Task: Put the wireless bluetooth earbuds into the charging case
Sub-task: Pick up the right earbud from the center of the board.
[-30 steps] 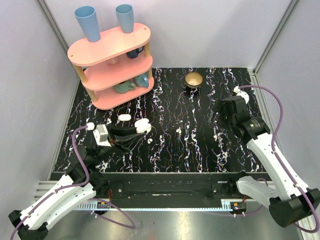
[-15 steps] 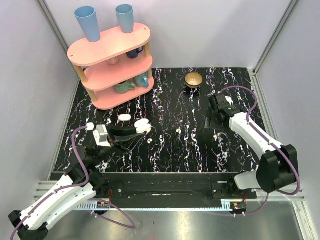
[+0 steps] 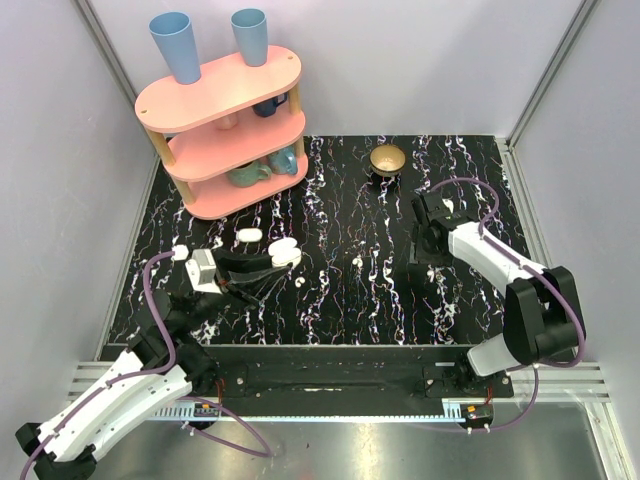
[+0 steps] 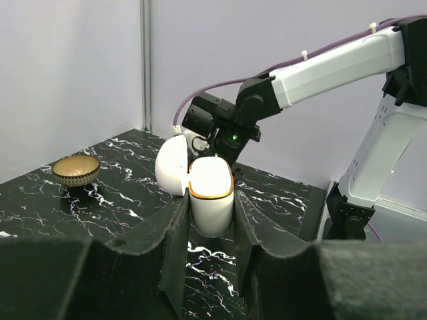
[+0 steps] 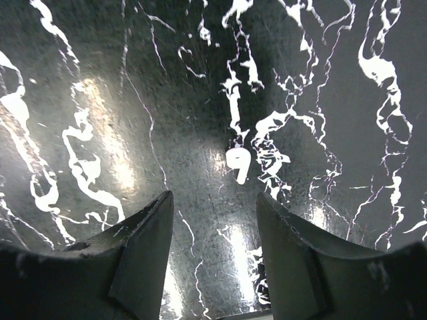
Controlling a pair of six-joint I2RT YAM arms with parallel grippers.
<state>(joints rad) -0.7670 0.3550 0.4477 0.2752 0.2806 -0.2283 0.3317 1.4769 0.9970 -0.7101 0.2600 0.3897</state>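
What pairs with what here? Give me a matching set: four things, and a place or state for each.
Things:
1. charging case
2. earbud
3. gold bowl
4. blue cups

Places or states:
A. on top of the pink shelf
B. lying loose on the table, just ahead of the right tool
C. clamped in the left tool, lid open
D. standing alone near the table's far edge

Pairs: 1-C, 2-B, 3-D, 4-A
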